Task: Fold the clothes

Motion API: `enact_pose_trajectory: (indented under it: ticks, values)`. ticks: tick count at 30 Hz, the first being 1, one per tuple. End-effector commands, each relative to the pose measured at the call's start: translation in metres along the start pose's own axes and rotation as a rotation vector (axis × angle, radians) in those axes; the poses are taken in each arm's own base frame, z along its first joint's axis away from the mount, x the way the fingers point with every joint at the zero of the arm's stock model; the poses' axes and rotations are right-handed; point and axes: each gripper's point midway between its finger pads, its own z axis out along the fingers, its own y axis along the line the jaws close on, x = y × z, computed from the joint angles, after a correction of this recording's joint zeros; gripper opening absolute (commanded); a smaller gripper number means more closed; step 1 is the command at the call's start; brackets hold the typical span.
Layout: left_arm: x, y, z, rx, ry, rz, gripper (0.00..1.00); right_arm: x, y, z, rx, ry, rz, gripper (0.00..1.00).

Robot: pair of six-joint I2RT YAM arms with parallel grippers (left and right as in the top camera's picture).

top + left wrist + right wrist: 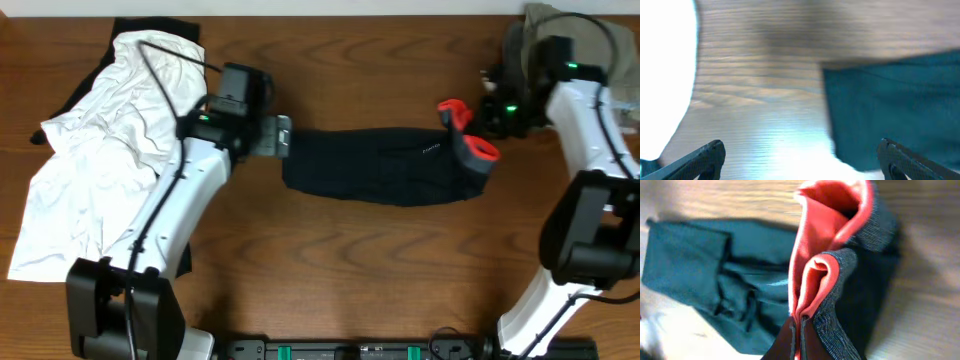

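A dark navy garment lies stretched across the middle of the table, with a red-lined waistband at its right end. My right gripper is shut on that waistband and holds it lifted off the table. My left gripper is open at the garment's left end and holds nothing. In the left wrist view the dark cloth lies to the right between the spread fingers.
A crumpled white garment over a black one lies at the left of the table. A grey-green cloth is bunched at the back right corner. Bare wood table lies in front of the dark garment.
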Motion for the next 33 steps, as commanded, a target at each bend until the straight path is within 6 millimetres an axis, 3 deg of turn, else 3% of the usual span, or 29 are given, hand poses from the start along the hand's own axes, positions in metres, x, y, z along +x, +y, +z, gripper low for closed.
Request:
enact_pose_trajectory:
  ticks: [1,7,11,19,28,33]
  values:
    - [-0.01,0.039,-0.006,-0.075,-0.027,-0.057,0.98,-0.005,0.038,0.011,-0.042,0.008,-0.067,0.01]
    - [-0.01,0.095,-0.007,-0.142,-0.028,-0.178,0.98,-0.008,0.097,0.029,-0.073,0.011,-0.167,0.01]
    - [-0.008,0.115,-0.009,-0.167,-0.028,-0.223,0.98,-0.016,0.14,0.031,-0.098,-0.017,-0.24,0.01]
    - [-0.008,0.119,-0.009,-0.17,-0.032,-0.229,0.98,-0.021,0.216,0.044,-0.127,-0.092,-0.367,0.01]
    - [-0.009,0.119,-0.009,-0.17,-0.034,-0.23,0.98,0.005,0.275,0.063,-0.148,-0.086,-0.49,0.01]
    - [-0.009,0.119,-0.009,-0.171,-0.035,-0.23,0.98,0.023,0.295,0.072,-0.166,-0.057,-0.536,0.01]
